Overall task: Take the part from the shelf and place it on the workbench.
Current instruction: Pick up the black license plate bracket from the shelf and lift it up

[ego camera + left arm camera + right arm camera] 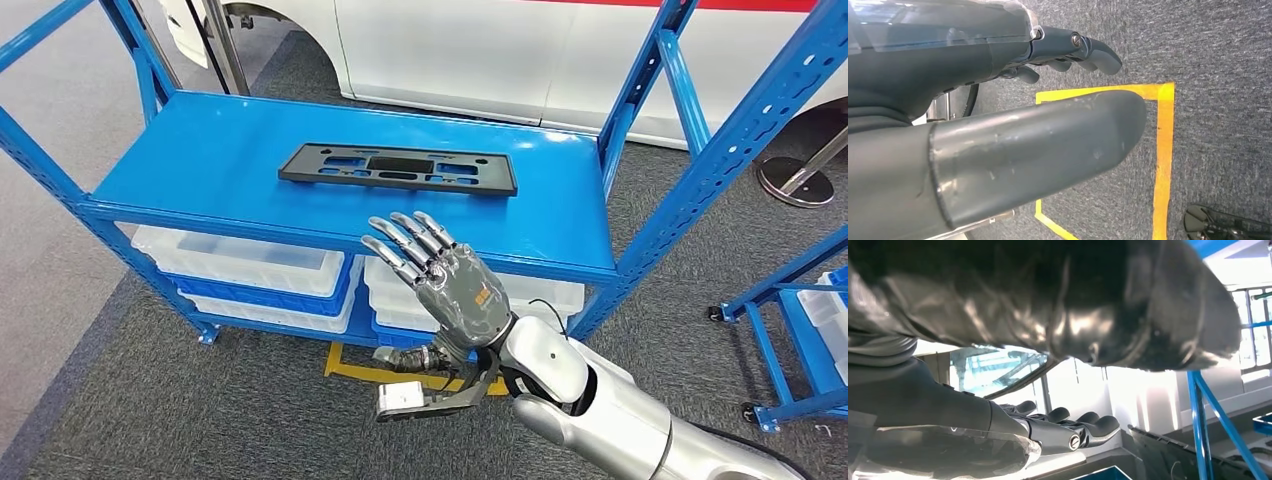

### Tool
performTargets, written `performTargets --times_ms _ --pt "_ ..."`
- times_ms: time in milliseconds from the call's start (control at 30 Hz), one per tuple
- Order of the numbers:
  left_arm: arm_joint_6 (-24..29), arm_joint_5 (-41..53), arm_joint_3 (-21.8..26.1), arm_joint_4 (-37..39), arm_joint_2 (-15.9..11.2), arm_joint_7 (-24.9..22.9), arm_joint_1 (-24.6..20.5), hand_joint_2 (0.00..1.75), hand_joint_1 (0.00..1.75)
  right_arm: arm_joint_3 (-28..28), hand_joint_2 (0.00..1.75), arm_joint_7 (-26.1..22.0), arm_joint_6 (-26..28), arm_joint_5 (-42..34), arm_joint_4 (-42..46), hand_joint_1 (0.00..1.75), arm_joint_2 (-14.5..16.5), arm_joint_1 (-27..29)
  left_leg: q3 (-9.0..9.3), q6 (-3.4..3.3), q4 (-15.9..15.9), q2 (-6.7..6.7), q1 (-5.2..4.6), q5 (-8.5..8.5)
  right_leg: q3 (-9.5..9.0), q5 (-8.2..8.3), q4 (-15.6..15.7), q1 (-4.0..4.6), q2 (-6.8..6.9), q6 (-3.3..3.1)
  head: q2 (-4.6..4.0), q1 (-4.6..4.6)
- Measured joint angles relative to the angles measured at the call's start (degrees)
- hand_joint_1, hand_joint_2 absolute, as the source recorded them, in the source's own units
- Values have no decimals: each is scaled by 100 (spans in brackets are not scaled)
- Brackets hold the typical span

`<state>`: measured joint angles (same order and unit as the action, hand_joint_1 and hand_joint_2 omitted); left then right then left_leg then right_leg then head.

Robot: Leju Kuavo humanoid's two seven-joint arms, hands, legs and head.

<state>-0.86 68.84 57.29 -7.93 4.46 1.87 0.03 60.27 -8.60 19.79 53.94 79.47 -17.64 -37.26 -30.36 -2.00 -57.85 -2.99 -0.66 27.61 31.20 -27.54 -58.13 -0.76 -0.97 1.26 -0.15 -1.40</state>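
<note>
Right hand point(462, 290) hovers in front of the blue shelf point(200, 165), fingers spread wide, holding nothing. Left hand point(998, 135) hangs over grey carpet, fingers apart and empty. One black flat part point(398, 168) lies on the top shelf, long axis left-right. Four white bins point(240, 262) sit below.

The part point(398, 167) looks like matt black plastic, lying on a shelf point(200, 160) of smooth, glossy blue-painted metal. The bins point(245, 262) below are translucent white plastic, the carpet point(200, 410) is rough grey pile, and the right arm point(610, 415) is brushed silver metal.
</note>
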Motion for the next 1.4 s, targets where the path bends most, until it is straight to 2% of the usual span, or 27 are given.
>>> performTargets --times_ms 67,100,200,233,267,333,400,433,500,600,633,700,733,767,800,867,900,967,1033,1100,1133,1200,1233,1267,1300,1333,1400 --pt "3 1 0 0 1 4 -3 0 0 -24 0 -4 3 -7 -11 0 -13 1 15 -69 65 17 32 -48 53 -81 -111 5 14 25 0 1" --pt "4 1 0 0 1 5 -3 0 0 -34 0 -4 5 -10 -15 0 -20 3 19 -101 94 28 47 -70 158 -206 -322 7 24 32 0 1" --pt "5 1 0 2 2 5 1 0 0 -43 0 -6 5 -13 -38 0 -35 50 -2 -127 98 49 37 -82 743 -662 -1420 1 39 42 0 1" --pt "6 1 0 2 2 5 2 0 0 -43 0 -7 5 -13 -50 0 -39 72 -3 -127 92 49 33 -76 880 -670 -1636 1 40 42 0 1" --pt "9 2 0 2 1 5 2 0 0 -43 0 -7 5 -13 -61 0 -43 86 1 -125 84 44 31 -65 918 -563 -1640 1 40 36 0 1" --pt "15 9 0 2 1 8 0 0 0 -48 0 -7 7 -15 -72 0 -55 94 33 -110 61 29 27 -25 681 -99 -1015 5 34 -3 0 1" --pt "18 19 0 6 8 13 -3 0 0 -57 0 -8 7 -19 -79 0 -69 93 37 -74 30 15 17 22 379 177 -342 29 7 -63 0 2" --pt "18 22 0 8 11 15 -7 0 0 -61 0 -8 8 -18 -85 0 -73 96 24 -47 16 10 18 37 312 199 -179 45 -2 -86 0 1" --pt "18 25 0 13 16 18 -14 0 0 -68 0 -8 10 -15 -98 0 -81 101 -3 12 10 -2 28 50 294 161 -106 63 3 -120 0 1" --pt "19 25 -1 20 25 21 -17 0 0 -81 0 -8 15 -11 -109 0 -88 101 -88 122 -201 95 35 198 203 169 1 4 52 -184 0 -4" --pt "19 25 -1 22 28 22 -22 0 0 -84 0 -9 15 -11 -111 0 -88 101 -232 165 -481 152 52 333 167 164 30 -12 77 -205 0 -8" --pt "20 25 0 24 30 25 -31 0 0 -84 0 -12 13 -10 -122 0 -89 111 -678 250 -1250 225 108 616 135 135 40 -19 125 -227 0 -11" --pt "20 25 0 24 29 28 -30 0 0 -84 0 -13 10 -10 -132 0 -90 121 -866 287 -1528 240 141 661 121 117 37 -28 143 -221 0 -11" --pt "20 25 0 25 28 32 -24 0 0 -84 0 -15 7 -10 -143 0 -90 129 -956 324 -1601 252 174 584 101 96 32 -44 156 -203 0 -11" --pt "20 25 0 25 28 35 -17 0 0 -85 0 -16 4 -10 -152 0 -90 133 -923 361 -1435 265 205 389 75 67 19 -69 163 -175 0 -11" --pt "20 26 -1 28 31 44 -8 0 0 -92 0 -16 -2 -10 -163 0 -90 135 -634 440 -706 305 253 -79 21 -15 -31 -116 171 -92 0 -13" --pt "20 28 -1 34 33 49 -12 0 0 -101 0 -16 -5 -10 -165 0 -91 134 -496 448 -384 319 254 -201 14 -53 -67 -118 174 -47 0 -19" --pt "20 31 -2 46 38 57 -23 0 0 -122 0 -16 -9 -10 -167 0 -94 135 -399 384 -159 327 229 -192 21 -86 -92 -94 180 24 0 -27" --pt "20 31 -2 50 37 60 -26 0 0 -134 0 -16 -9 -10 -168 0 -95 136 -392 256 -145 311 220 -176 7 -95 -70 -99 188 67 0 -28" --pt "20 31 -1 50 37 60 -20 0 0 -149 0 -15 -8 -10 -168 0 -102 132 -360 153 -127 301 215 -163 65 -221 -244 -118 181 90 0 -25" --pt "20 31 0 50 37 60 -20 0 0 -157 0 -15 -8 -10 -169 0 -107 131 -344 110 -117 298 209 -155 199 -361 -515 -116 173 93 0 -22" --pt "21 33 0 50 37 61 -25 0 0 -165 0 -16 -10 -10 -174 0 -114 142 -330 50 -117 284 170 -130 656 -669 -1324 -83 160 69 0 -19" --pt "22 36 -1 50 37 65 -27 0 0 -165 0 -17 -13 -10 -181 0 -115 153 -318 28 -117 272 143 -116 874 -739 -1656 -62 156 49 0 -19" --pt "22 39 -1 50 37 69 -27 0 0 -165 0 -18 -15 -10 -188 0 -115 163 -295 5 -117 259 112 -99 1005 -690 -1799 -37 154 15 0 -20" --pt "22 43 -1 50 37 76 -26 0 0 -165 0 -19 -18 -10 -194 0 -116 169 -258 -16 -117 244 78 -78 1016 -520 -1707 -6 149 -37 0 -20" --pt "22 47 -1 50 37 82 -25 0 0 -167 0 -19 -20 -10 -199 0 -116 171 -210 -33 -117 227 41 -52 920 -259 -1402 34 138 -113 0 -20" --pt "21 54 -1 62 56 92 -25 0 0 -172 0 -19 -22 -10 -204 0 -121 167 -143 -48 -111 201 0 0 626 169 -665 124 103 -324 0 -34"
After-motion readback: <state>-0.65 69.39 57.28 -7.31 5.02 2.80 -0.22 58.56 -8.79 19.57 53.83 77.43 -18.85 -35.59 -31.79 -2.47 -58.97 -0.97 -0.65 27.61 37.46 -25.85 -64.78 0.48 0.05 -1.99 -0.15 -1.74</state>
